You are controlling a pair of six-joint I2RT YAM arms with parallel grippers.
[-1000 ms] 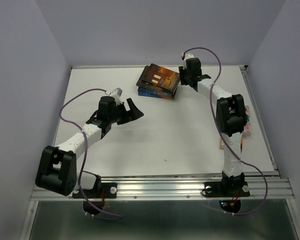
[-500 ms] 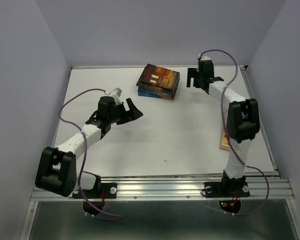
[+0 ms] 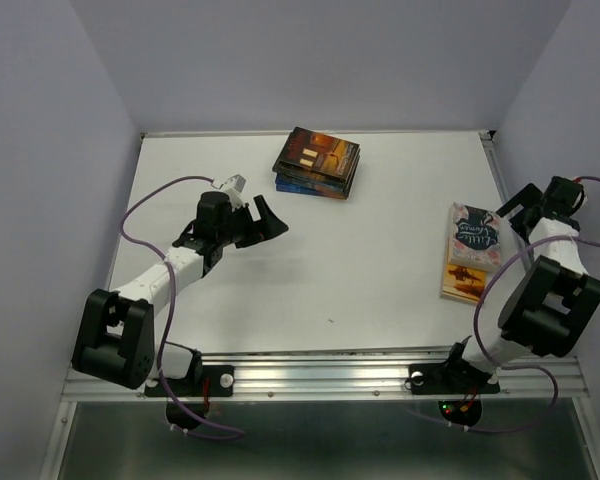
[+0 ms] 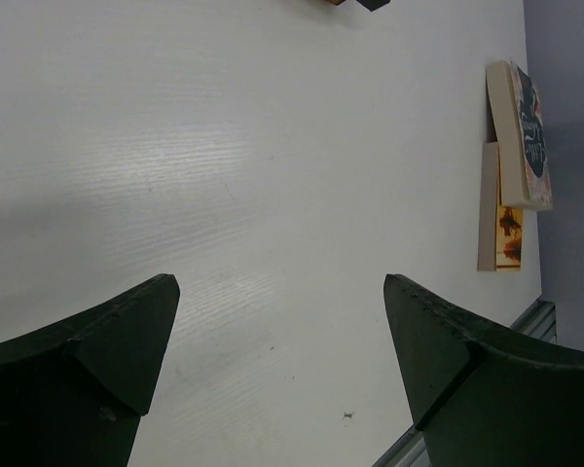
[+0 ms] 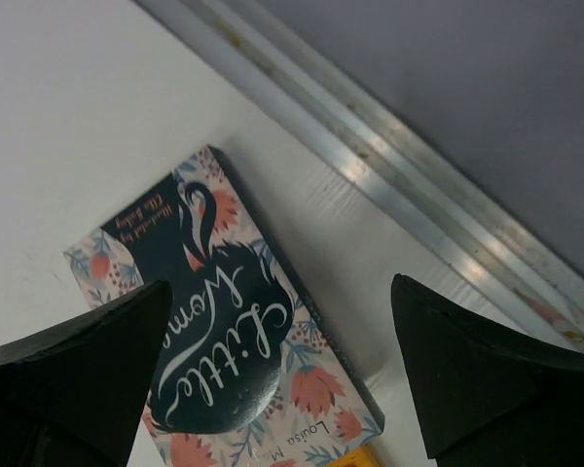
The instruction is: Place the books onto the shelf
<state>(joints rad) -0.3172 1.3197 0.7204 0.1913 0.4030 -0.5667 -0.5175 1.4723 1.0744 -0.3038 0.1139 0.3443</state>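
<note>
R gripper (image 5: 280, 284) hangs wide open, empty, over the Little Women book (image 5: 214, 350), which lies partly on an orange book (image 3: 464, 282) by the table (image 3: 380, 260)'s R edge. L gripper (image 4: 278, 278): wide, empty too. Main stack (image 3: 317, 163) sits far-centre. Risk: you pinch both books together, or shove them off.

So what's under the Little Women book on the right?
An orange book sticks out at its near end; the rest of that cover is hidden beneath Little Women.

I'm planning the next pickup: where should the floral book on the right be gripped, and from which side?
Probably its right long edge, from the right side with the open right gripper: the floral book lies flat, cover up, partly on an orange book.
</note>
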